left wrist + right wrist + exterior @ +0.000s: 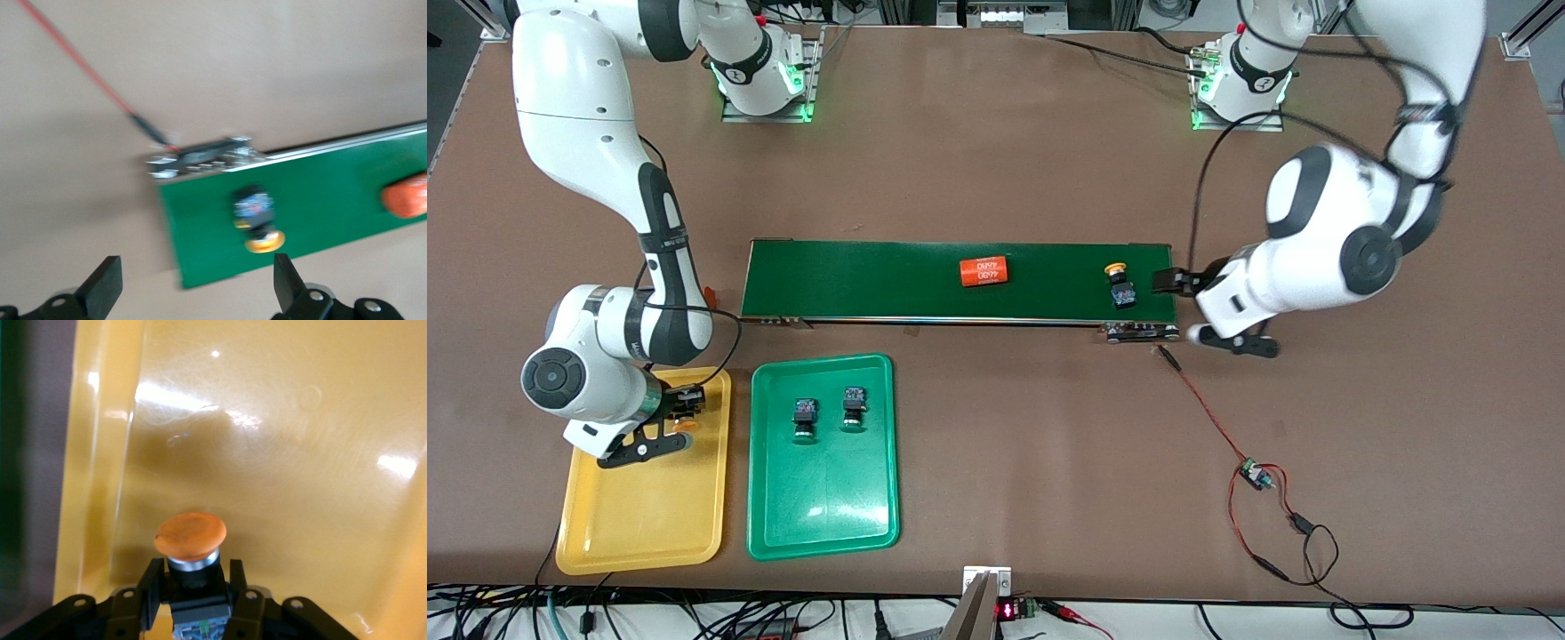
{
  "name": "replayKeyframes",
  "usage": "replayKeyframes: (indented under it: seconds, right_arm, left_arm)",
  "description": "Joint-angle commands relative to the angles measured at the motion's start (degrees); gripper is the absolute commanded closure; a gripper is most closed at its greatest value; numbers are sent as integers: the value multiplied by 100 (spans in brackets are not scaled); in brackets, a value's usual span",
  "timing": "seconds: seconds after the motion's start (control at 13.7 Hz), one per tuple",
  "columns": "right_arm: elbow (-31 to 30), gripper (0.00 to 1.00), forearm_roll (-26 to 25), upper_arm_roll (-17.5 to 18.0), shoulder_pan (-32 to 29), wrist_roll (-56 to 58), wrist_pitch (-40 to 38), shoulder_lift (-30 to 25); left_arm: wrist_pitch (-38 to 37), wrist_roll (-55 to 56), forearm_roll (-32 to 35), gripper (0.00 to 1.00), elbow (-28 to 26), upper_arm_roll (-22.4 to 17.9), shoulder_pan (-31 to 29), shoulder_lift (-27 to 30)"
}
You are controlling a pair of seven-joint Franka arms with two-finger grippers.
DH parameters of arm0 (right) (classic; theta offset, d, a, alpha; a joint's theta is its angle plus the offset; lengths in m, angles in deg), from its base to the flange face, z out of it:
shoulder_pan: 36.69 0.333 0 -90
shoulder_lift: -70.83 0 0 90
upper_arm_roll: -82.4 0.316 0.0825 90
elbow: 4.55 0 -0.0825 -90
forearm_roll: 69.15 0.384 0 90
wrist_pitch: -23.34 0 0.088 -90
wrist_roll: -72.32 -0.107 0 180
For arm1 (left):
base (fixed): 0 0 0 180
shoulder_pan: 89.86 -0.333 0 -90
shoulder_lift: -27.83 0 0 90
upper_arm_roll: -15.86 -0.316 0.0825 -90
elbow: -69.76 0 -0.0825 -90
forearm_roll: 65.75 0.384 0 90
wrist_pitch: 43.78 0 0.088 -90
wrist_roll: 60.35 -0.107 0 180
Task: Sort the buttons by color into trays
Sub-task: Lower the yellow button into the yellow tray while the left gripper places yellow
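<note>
Brown table [996,151], two arms, buttons partly sorted.

A dark-green conveyor belt [871,280] is laid across the table's middle; an orange cylinder [983,272] is carried on it, and a red wire with a small board [1254,474] is seen toward the left arm's end. The green tray [823,524] is set nearer the front camera than the belt, with two green buttons [805,418] lying in it side by side. The yellow tray [640,524] is placed beside it, at the right arm's end. The right tool [685,411] is held over the yellow tray, narrowed around a yellow-orange button [190,543]. A second yellow-orange button [1120,284] lies on the belt; the left tool [1183,307] is spread wide just beside it, apart from it.
</note>
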Motion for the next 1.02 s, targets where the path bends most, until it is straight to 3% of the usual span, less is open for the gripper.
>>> replayKeyframes:
  seconds: [0.0, 0.22, 0.44, 0.51, 0.8, 0.95]
  right_arm:
    - [77, 0, 75, 101, -154, 109, 37, 4]
    - [86, 0, 530, 109, -119, 109, -260, -170]
    - [147, 0, 725, 109, -75, 30, -1252, -723]
    - [217, 0, 725, 109, -40, 21, -1473, -908]
    - [358, 0, 717, 109, 171, -171, -2317, -1471]
    - [358, 0, 734, 101, 154, -198, -2345, -1770]
  left_arm:
    - [-73, 13, 804, 0, -126, -11, -281, 577]
    - [-351, -22, 1339, 0, -99, -11, -660, 1183]
    - [-1738, -127, 1464, 0, 706, -20, -757, 1273]
    - [-1873, -171, 1430, 0, 814, -37, -757, 1308]
    - [-1393, -198, 516, 0, 692, -669, -766, 1580]
    - [-1496, -189, 891, 0, 657, -627, -757, 1694]
